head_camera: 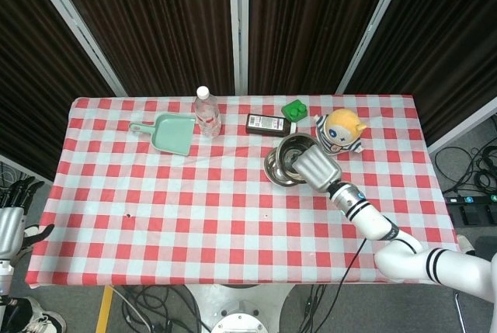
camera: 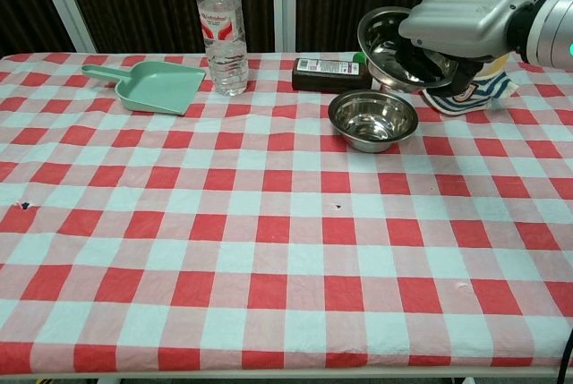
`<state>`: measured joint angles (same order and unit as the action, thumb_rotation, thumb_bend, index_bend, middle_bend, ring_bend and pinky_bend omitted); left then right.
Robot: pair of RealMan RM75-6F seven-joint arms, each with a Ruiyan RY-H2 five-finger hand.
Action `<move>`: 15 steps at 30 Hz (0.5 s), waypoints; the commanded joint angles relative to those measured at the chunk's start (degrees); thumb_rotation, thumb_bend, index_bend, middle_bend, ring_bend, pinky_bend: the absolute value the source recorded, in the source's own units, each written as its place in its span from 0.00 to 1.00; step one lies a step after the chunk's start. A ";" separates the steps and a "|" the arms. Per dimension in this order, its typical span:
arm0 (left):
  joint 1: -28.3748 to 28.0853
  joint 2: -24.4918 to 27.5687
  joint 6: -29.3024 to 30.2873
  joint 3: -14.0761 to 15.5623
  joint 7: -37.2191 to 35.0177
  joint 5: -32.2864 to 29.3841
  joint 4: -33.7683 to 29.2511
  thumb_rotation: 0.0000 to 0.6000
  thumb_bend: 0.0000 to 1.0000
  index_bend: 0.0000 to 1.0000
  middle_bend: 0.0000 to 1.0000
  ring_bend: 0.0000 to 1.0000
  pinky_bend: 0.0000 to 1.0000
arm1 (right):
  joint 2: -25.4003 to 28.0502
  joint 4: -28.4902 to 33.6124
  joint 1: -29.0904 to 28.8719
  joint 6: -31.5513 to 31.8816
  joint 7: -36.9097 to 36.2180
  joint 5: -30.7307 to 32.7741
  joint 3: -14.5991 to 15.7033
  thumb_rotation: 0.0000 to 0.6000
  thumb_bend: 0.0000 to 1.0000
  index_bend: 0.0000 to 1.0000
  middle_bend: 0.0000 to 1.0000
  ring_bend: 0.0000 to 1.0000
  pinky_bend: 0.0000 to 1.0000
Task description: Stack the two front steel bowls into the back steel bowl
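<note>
My right hand grips a steel bowl by its rim and holds it tilted in the air, its opening facing the chest camera. Below it and a little to the left, a second steel bowl stands upright and empty on the checked tablecloth. From the head view, the held bowl overlaps the far right edge of the table bowl, with my right hand just to its right. My left hand hangs off the table's left edge, fingers apart, holding nothing.
Along the back stand a clear water bottle, a green dustpan, a dark bottle lying on its side, a green block and a plush toy right behind the held bowl. The red-checked table stretches forward.
</note>
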<state>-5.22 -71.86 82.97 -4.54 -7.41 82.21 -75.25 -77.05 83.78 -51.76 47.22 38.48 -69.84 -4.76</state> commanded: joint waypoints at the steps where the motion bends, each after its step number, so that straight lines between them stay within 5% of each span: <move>1: -0.04 0.10 -0.02 -0.10 0.05 -0.16 -0.12 1.00 0.20 0.20 0.20 0.12 0.21 | -1.88 -3.08 -0.11 -1.53 -1.45 1.06 0.29 1.00 0.34 0.68 0.60 0.64 0.57; 15: -0.18 0.50 -0.84 -0.15 -2.05 -0.68 -0.32 1.00 0.20 0.20 0.20 0.12 0.21 | -9.21 -12.20 -2.86 -5.83 -4.95 0.78 0.16 1.00 0.34 0.68 0.59 0.64 0.57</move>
<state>-5.36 -71.40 82.23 -4.66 -9.22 81.55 -75.48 -85.95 71.92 -54.40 41.69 33.67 -69.21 -4.54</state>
